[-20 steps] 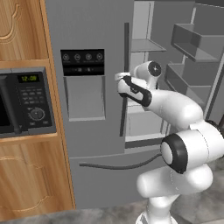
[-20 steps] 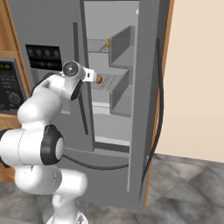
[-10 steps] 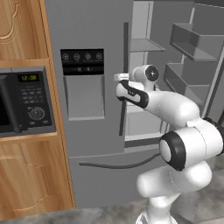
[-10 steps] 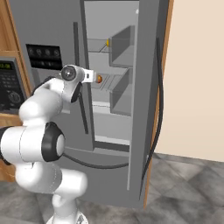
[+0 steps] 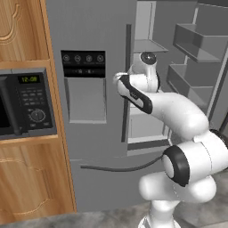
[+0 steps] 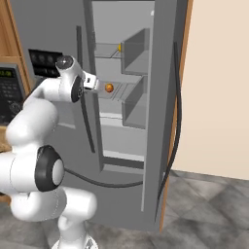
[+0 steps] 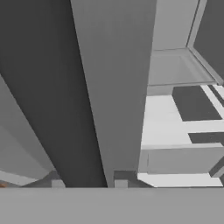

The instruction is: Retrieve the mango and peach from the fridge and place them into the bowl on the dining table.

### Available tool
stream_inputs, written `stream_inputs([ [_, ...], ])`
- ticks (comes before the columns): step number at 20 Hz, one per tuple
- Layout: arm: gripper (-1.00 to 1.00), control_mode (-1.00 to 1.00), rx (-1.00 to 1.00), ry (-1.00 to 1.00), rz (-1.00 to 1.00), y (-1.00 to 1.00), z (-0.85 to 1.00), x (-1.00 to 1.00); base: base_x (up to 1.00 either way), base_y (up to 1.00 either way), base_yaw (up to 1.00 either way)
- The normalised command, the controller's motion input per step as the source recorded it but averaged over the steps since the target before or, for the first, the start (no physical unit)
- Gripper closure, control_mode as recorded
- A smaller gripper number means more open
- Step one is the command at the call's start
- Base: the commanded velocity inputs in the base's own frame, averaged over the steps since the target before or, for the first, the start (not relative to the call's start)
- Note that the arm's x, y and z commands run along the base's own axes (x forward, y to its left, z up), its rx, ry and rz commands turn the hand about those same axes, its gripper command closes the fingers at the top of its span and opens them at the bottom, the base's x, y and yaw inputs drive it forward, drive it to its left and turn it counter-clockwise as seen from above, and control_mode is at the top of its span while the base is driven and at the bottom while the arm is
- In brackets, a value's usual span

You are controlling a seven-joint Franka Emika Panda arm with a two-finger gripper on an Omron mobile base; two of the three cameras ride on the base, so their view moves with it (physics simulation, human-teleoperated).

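The arm rises from its base, bends at the elbow and reaches forward and up to the handle of the fridge's left door. The gripper [image 6: 97, 86] sits at the left door's handle, level with a middle shelf. From the right base view, the hand is at the handle; the peach [image 6: 109, 88] rests on that shelf, well behind the fingers. The mango [image 6: 119, 47] lies one shelf higher, at the back, partly hidden by a door bin.

Jaw state — cannot tell: the fingers are too small in the base views, and in the hand view only two small tips [image 7: 57, 183] show, on either side of the dark door handle.

The right door [image 6: 165, 97] stands swung wide, its bins facing the interior. The left door is slightly ajar, carrying the black dispenser panel [image 5: 83, 64]. A microwave [image 5: 26, 104] is set into wooden cabinets [image 5: 26, 178] left of the fridge. The floor is grey tile [image 6: 204, 204]; a beige wall [image 6: 219, 82] lies to the right.

View differences — the left base view shows the microwave and cabinets; the right base view shows both fruits.
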Motion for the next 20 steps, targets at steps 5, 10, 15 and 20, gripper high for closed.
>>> stream_inputs([
  [5, 1.0, -1.0, 0.0, 0.18, 0.0, 0.77, -0.04, -0.8, 0.0, 0.0, 0.0],
  [10, 1.0, -1.0, 0.0, 0.01, 0.0, 0.99, -0.22, -0.86, 0.0, 0.0, 0.0],
  [15, 1.0, -1.0, 0.0, 0.0, -0.02, 1.0, -0.38, -0.99, 0.0, 0.0, 0.0],
  [20, 1.0, -1.0, 0.0, 0.0, -0.02, 1.0, -0.3, -0.95, 0.0, 0.0, 0.0],
])
